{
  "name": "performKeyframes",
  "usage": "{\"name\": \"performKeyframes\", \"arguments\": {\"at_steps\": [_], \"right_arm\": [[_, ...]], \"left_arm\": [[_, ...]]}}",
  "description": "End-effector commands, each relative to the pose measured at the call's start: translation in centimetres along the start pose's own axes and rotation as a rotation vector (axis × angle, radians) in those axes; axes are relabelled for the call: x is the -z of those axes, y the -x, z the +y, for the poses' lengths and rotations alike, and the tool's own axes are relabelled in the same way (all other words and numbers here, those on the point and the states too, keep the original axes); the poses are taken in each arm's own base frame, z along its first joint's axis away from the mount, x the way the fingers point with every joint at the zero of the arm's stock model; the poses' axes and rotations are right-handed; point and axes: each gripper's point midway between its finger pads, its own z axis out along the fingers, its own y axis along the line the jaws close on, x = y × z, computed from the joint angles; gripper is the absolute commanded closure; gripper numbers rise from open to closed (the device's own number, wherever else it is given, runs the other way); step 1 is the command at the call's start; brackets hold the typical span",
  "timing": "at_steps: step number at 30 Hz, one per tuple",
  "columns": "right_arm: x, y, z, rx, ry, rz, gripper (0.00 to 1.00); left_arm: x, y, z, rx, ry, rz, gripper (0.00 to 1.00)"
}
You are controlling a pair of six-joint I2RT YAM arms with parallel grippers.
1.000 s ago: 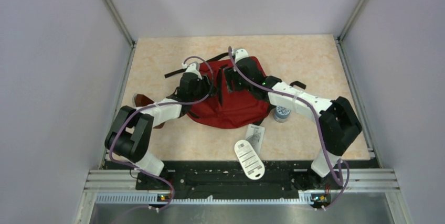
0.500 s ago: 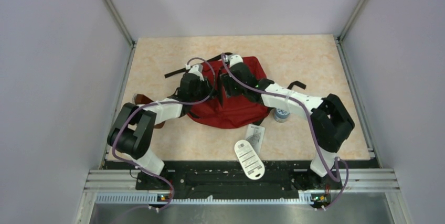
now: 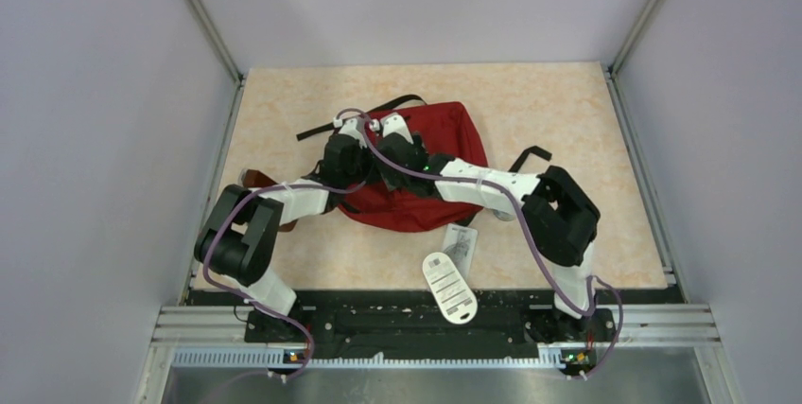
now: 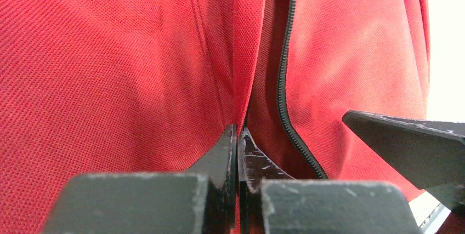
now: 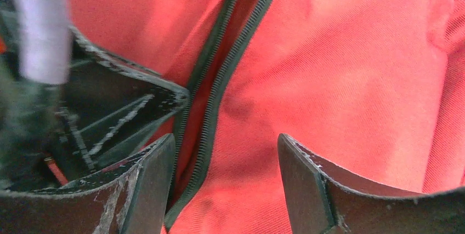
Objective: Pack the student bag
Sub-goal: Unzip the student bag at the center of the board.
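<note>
The student bag (image 3: 454,134), a red fabric backpack, lies flat in the middle of the table. Both grippers meet over its left part. In the left wrist view, my left gripper (image 4: 237,132) is shut, its tips pinching the fabric edge beside the black zipper (image 4: 282,80). One right finger (image 4: 406,141) pokes in from the right. My right gripper (image 5: 226,146) is open and hovers close over the bag (image 5: 340,69). Its left finger sits by the parted zipper (image 5: 219,91) and red cloth lies between the jaws. In the top view the right gripper (image 3: 390,134) is right beside the left gripper (image 3: 364,139).
A white oblong tag (image 3: 447,288) and a paper card (image 3: 462,240) lie near the front edge. A brown pouch (image 3: 253,180) shows behind the left arm. Black straps (image 3: 530,155) trail off the bag to the right and back left.
My left gripper has closed on the bag's edge. The right arm has swung left across the bag and now sits beside the left gripper.
</note>
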Motion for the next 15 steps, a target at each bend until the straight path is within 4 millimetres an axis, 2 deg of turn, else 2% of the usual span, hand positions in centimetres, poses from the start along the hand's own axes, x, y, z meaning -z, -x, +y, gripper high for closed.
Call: {"name": "performKeyframes", "arguments": {"at_steps": [1,4,7,11,15], "right_arm": [[-0.3,0.8,-2.1,0.019,-0.168,-0.033,0.34],[-0.3,1.0,-3.9,0.053,-0.279,-0.053,0.38],[0.8,2.4,-6.3,0.084,-0.401,-0.093,0.47],[3.2,4.9,-8.5,0.096,-0.496,-0.156,0.65],[5.9,6.6,-9.7,0.040,-0.493,-0.221,0.82]], "left_arm": [[0.3,0.6,-0.3,-0.005,-0.016,-0.044,1.00],[0.5,0.7,0.3,0.003,0.010,-0.060,1.00],[0.6,0.6,0.8,0.028,0.033,-0.071,1.00],[0.4,0.2,1.5,0.064,0.058,-0.076,1.00],[0.1,-0.5,2.2,0.093,0.079,-0.065,1.00]]}}
